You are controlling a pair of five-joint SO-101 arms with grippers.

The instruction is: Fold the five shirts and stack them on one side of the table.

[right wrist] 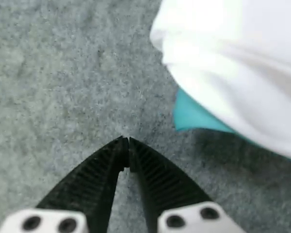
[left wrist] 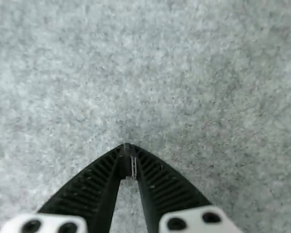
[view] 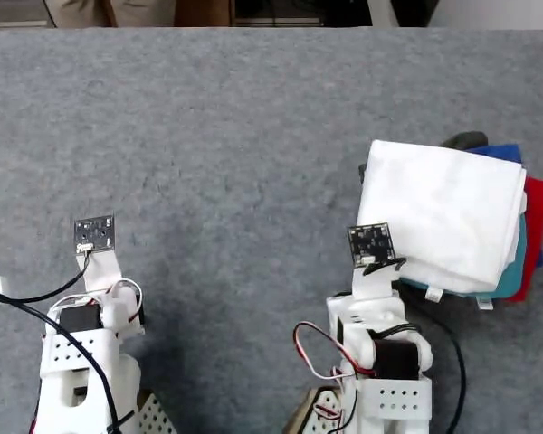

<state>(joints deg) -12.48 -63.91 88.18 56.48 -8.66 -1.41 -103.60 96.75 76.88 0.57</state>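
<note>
The stack of folded shirts (view: 439,212) lies just right of the closed, empty right gripper (right wrist: 126,141), well apart from the equally closed, empty left gripper (left wrist: 127,145).

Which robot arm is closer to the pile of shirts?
Right. The right tool sits just beside the pile of shirts; the left tool is far off across the table.

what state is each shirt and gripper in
white shirt: folded, on top of the others
teal shirt: under the white one, edge showing
red shirt: underneath, edge showing
blue shirt: underneath, edge showing
dark cloth: underneath, mostly hidden
left gripper: shut, empty
right gripper: shut, empty
</note>
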